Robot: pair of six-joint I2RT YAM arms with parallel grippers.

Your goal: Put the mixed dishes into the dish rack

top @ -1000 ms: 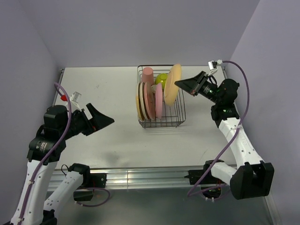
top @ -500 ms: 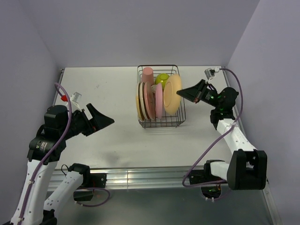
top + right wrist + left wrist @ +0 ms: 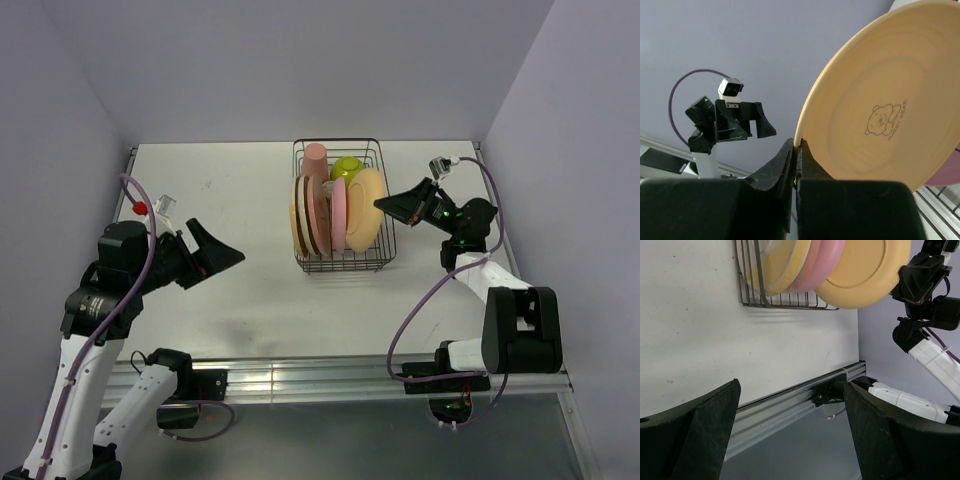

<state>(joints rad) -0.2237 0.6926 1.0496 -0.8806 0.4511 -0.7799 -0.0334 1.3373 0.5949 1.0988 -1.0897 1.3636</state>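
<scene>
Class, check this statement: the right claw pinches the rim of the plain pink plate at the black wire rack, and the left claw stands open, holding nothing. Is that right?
No. The right claw pinches the orange-yellow plate, not a pink one; the right wrist view shows it. The rest holds: it is at the black wire rack, and the left claw stands open, holding nothing.

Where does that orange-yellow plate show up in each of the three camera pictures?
Top external: centre, the orange-yellow plate at the right side of the dish rack, its edge in the right hand.
Left wrist: top edge, right of centre.
Right wrist: fills the right half, rim pinched by the hand.
Shared landmark: the pink plate next to it.
</scene>
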